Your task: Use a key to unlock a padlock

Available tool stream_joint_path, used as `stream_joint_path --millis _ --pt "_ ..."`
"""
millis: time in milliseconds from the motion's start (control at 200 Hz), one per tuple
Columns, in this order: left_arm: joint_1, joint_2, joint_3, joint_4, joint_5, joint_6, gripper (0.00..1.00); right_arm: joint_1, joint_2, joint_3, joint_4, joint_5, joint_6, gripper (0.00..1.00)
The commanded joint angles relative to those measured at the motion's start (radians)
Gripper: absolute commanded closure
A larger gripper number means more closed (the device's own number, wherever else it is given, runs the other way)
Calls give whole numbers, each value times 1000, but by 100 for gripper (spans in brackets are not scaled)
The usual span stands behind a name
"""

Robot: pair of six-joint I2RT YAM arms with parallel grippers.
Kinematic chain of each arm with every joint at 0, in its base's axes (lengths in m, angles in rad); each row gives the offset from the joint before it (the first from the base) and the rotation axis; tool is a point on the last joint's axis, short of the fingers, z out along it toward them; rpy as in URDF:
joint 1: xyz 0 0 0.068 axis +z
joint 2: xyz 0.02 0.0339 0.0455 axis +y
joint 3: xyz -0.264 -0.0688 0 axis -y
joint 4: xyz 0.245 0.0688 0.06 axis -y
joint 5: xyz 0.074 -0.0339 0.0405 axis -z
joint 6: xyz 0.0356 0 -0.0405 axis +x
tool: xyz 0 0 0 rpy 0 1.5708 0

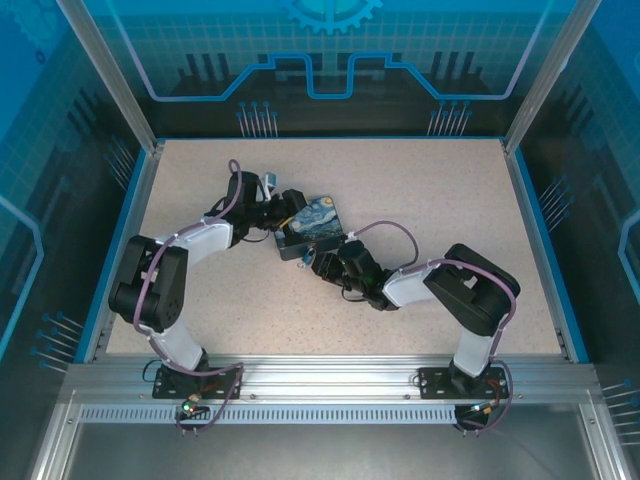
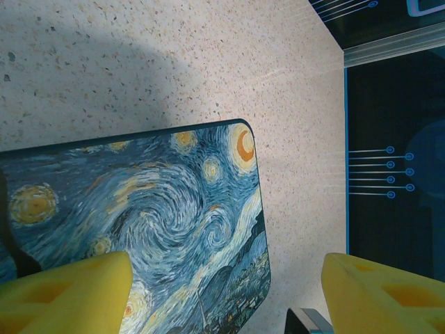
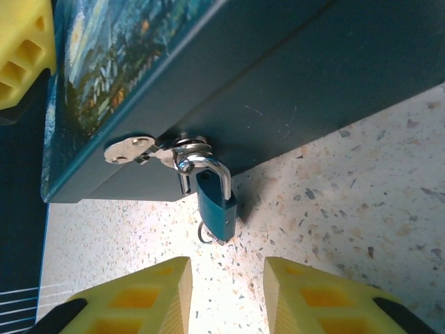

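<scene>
The right end effector (image 3: 227, 273) is held open near the padlock (image 3: 216, 206); the key (image 3: 207, 235), seemingly inserted, must be gripped and turned.

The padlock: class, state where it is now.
In the right wrist view, the padlock hangs from the silvery hasp on the dark side of the painted box, just ahead of the open right gripper.

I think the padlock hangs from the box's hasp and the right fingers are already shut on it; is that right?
Not quite. The padlock does hang from the hasp of the box, but the right fingers are open and stop short of it without touching, as the right wrist view shows.
</scene>
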Motion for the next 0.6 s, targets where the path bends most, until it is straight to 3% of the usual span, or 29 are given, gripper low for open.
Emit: stream_joint_path --millis 0,595 --pt "-3 15 23 36 30 -2 27 13 26 31 -6 29 27 67" --pt "-3 27 26 40 32 -15 27 16 120 109 -34 8 34 70"
